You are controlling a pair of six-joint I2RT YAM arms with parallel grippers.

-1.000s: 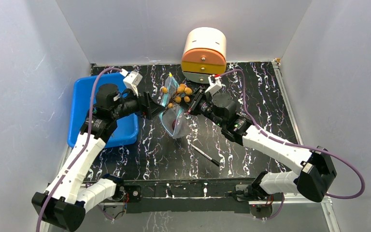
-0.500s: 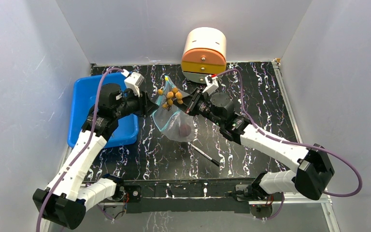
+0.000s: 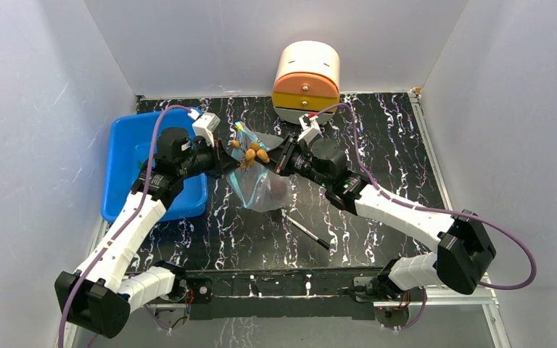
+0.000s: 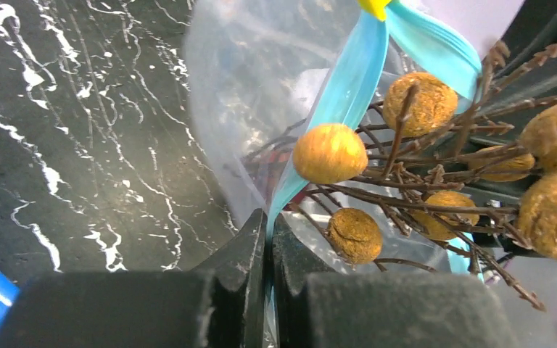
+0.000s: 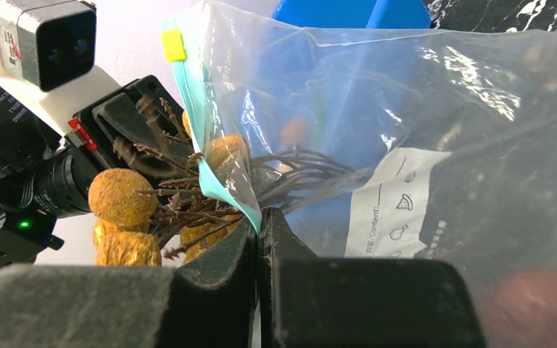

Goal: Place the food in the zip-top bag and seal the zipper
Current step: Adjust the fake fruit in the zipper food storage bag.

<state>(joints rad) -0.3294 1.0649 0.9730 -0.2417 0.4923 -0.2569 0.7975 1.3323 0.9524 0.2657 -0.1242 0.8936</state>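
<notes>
Partway inside zip-top bag (image 3: 255,196), twig cluster (image 3: 252,151)

The mouth of the zip-top bag (image 3: 265,190) was obstructed by the cluster of brown balls (image 3: 251,151), lodged across the zipper (image 4: 333,109), which was pinched by the left claw (image 4: 267,221) and the right claw (image 5: 260,214). Around the bag, passage was barred at nine o'clock by the blue tray (image 3: 120,145), at one o'clock by the round orange container (image 3: 306,72) and at five o'clock by the black pen (image 3: 306,232). Bare desk (image 3: 392,152) was left at three o'clock.
</notes>
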